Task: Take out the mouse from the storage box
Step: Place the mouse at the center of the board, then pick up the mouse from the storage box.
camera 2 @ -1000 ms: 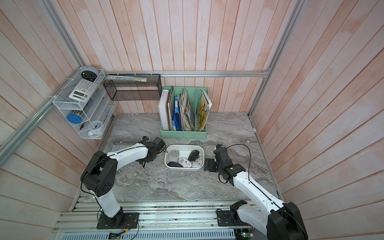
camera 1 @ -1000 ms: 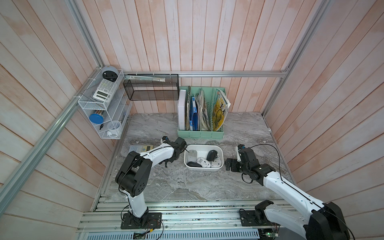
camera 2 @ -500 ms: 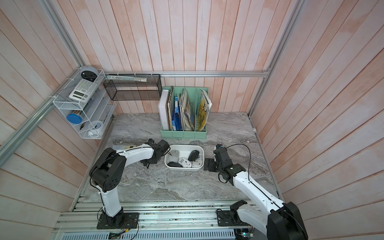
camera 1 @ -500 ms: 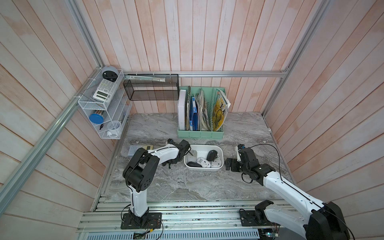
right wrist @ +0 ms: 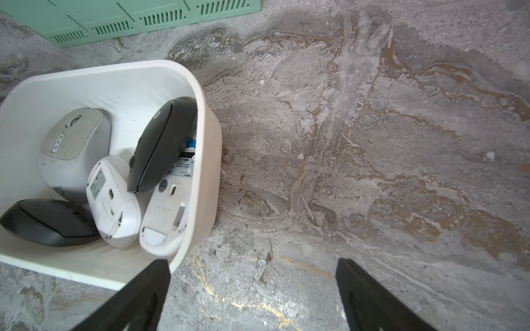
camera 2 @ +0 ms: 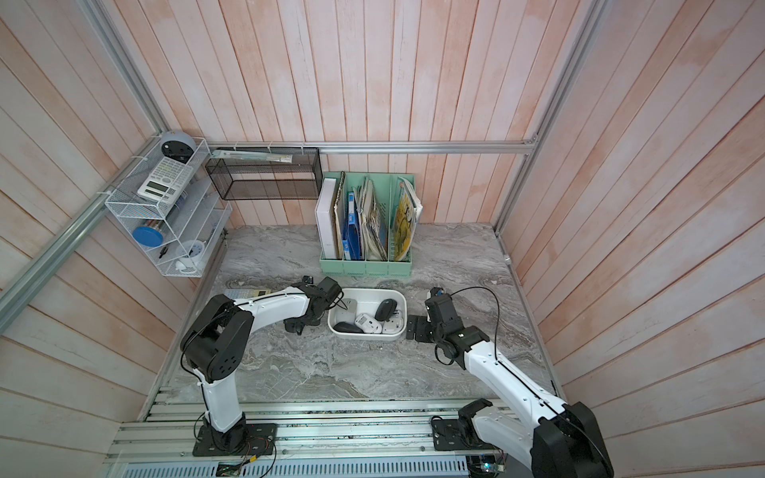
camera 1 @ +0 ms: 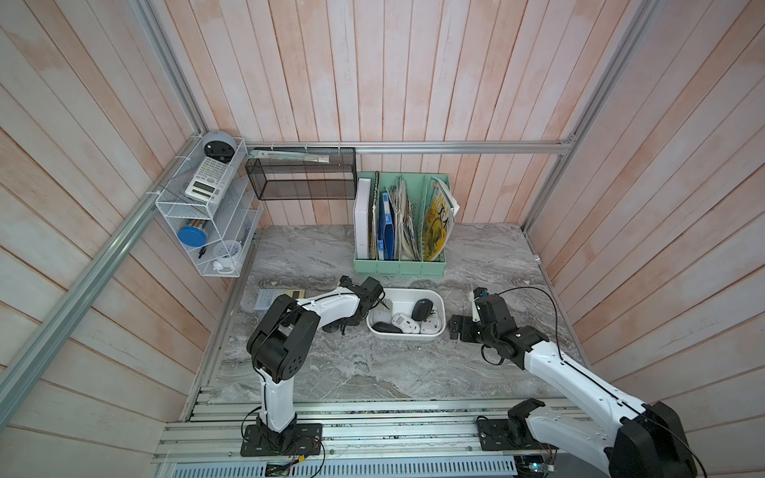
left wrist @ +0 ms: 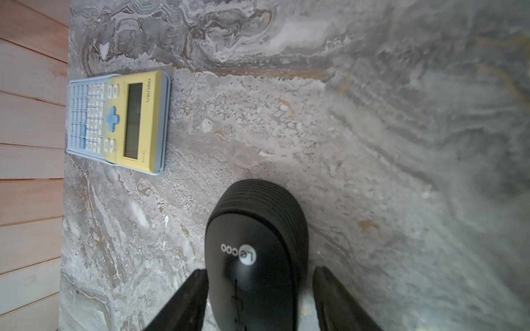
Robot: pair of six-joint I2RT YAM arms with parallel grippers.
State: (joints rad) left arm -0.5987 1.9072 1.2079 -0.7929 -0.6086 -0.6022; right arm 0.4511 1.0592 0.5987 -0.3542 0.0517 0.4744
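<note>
A black mouse (left wrist: 255, 252) lies on the marble table, left of the storage box (camera 1: 439, 299). My left gripper (left wrist: 259, 269) straddles it with the jaws open; a gap shows on one side and the other finger is close to the mouse's edge. In both top views the left gripper (camera 1: 336, 327) is low beside the box's left wall. The white box (right wrist: 207, 137) holds several mice, among them a black one (right wrist: 162, 146) leaning on the wall and a white one (right wrist: 113, 197) lying upside down. My right gripper (right wrist: 253, 260) stands open and empty just outside the box's right end (camera 1: 455, 329).
A yellow and blue calculator (left wrist: 117, 120) lies on the table by the left wall. The mint-green file holder (camera 1: 399, 267) stands behind the box. A black mesh basket (camera 1: 302, 178) and a white wire shelf (camera 1: 207, 215) hang on the walls.
My left jaws have spread apart from shut, and the black mouse now rests free on the table. The left arm's elbow swung in toward the box. The right arm has not moved.
</note>
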